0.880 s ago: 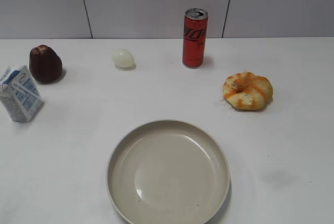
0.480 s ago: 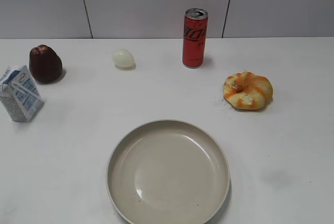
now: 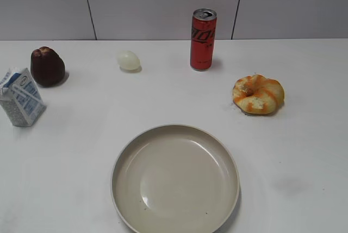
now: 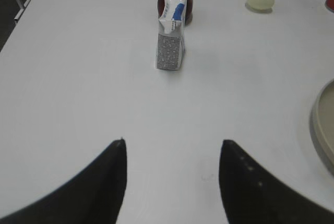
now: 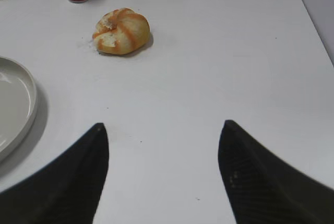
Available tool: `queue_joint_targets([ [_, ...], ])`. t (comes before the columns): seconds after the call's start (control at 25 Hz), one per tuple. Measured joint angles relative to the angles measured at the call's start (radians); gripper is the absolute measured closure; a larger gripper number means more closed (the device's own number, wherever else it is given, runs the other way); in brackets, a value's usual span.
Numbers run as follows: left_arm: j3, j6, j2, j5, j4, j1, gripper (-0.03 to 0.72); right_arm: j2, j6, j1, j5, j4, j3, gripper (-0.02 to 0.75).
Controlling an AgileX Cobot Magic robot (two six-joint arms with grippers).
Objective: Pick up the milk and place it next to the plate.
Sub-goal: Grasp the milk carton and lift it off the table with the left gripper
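The milk point(image 3: 20, 98), a small white carton with blue panels, stands upright on the table's left side; it also shows in the left wrist view point(image 4: 171, 40). The plate point(image 3: 124, 158), large, round and beige, lies empty at the front centre; its rim shows in the left wrist view point(image 4: 319, 125) and the right wrist view point(image 5: 30, 98). My left gripper point(image 4: 172, 143) is open and empty, well short of the milk. My right gripper point(image 5: 163, 126) is open and empty over bare table right of the plate. Neither gripper shows in the exterior view.
A dark brown fruit point(image 3: 47, 66) stands just behind the milk. A pale egg point(image 3: 129, 60) and a tall red can point(image 3: 203, 39) are at the back. An orange-striped bun point(image 3: 258, 94) lies right of the plate. The table's right edge point(image 5: 312, 15) is near.
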Motion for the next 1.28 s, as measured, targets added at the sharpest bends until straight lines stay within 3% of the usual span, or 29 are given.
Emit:
queue_joint_targets([
  [0.12, 0.0, 0.0, 0.0, -0.001, 0.0, 0.0, 0.233, 0.0, 0.0, 0.0, 0.0, 0.0, 0.0, 0.238],
  [0.32, 0.0, 0.0, 0.0, -0.021, -0.003, 0.0, 0.084, 0.0, 0.0, 0.0, 0.0, 0.0, 0.0, 0.238],
  [0.4, 0.001, 0.0, 0.0, -0.022, -0.003, 0.0, 0.064, 0.0, 0.0, 0.0, 0.0, 0.0, 0.0, 0.238],
  [0.8, 0.005, 0.0, 0.084, -0.022, -0.003, 0.0, 0.062, 0.0, 0.0, 0.0, 0.0, 0.0, 0.0, 0.238],
  [1.28, -0.181, 0.0, 0.678, -0.086, 0.001, 0.0, 0.092, 0.0, 0.0, 0.0, 0.0, 0.0, 0.0, 0.238],
])
